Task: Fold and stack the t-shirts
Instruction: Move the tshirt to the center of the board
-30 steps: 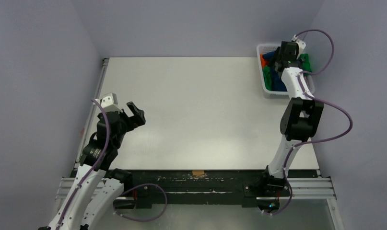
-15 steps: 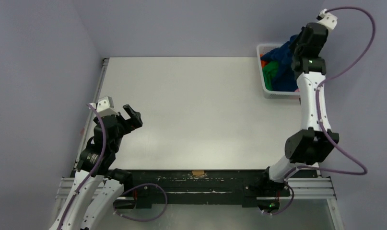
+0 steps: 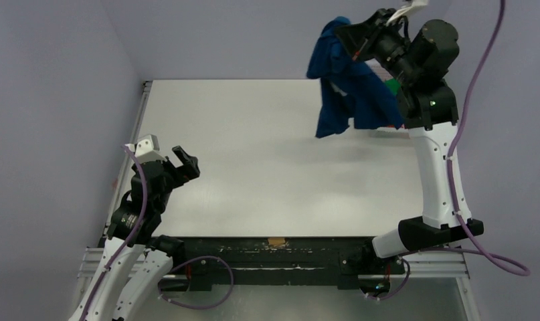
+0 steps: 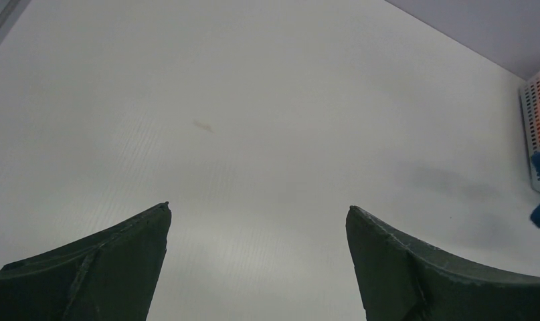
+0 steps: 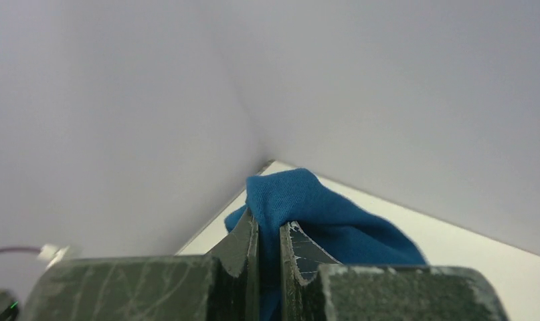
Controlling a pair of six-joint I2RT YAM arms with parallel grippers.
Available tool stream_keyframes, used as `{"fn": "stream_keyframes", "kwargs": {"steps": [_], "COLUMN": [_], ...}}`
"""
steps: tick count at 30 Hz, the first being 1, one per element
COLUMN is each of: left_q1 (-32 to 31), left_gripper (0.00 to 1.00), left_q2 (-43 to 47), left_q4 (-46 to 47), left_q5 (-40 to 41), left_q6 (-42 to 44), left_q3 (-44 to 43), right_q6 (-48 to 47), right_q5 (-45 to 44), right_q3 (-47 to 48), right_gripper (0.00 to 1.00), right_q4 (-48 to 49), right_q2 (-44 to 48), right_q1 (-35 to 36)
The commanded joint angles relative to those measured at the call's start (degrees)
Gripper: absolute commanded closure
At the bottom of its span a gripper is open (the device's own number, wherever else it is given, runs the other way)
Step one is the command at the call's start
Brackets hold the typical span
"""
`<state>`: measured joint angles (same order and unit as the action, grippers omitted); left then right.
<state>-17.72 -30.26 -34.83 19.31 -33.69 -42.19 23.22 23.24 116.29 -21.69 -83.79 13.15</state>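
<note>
The job is only starting: the right gripper (image 3: 344, 31) pinches a blue t-shirt (image 3: 350, 93) up high, the left gripper (image 3: 187, 160) is spread apart, and nothing is folded yet.

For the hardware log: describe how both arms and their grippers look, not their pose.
Both the left arm and the right arm have white link shells and black joint housings. A purple cable runs along each; the right one shows a small green light. The left gripper and right gripper are black; up close their fingers look dark, tapered and scratched.
</note>
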Motion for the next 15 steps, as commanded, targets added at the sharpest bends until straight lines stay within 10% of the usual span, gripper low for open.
{"fn": "stream_keyframes", "kwargs": {"steps": [1, 9, 15], "left_q1": [-0.2, -0.2, -0.2], "left_gripper": [0.00, 0.00, 0.00], "left_q2": [-0.4, -1.3, -5.4], "left_q4": [-3.0, -11.5, -9.2], "left_q5": [-0.6, -1.8, -7.8], "left_q6": [-3.2, -10.9, -12.3], "left_q3": [-2.1, -2.3, 0.7], "right_q6": [2.6, -4.1, 1.1], "right_q5": [8.6, -18.5, -29.3], "right_q3": [-5.2, -46.3, -60.2], "right_gripper": [1.00, 0.93, 0.21], "right_q4": [4.2, 4.2, -1.1], "right_q2": [3.9, 21.5, 21.8], "right_q1": [2.4, 2.3, 2.3]}}
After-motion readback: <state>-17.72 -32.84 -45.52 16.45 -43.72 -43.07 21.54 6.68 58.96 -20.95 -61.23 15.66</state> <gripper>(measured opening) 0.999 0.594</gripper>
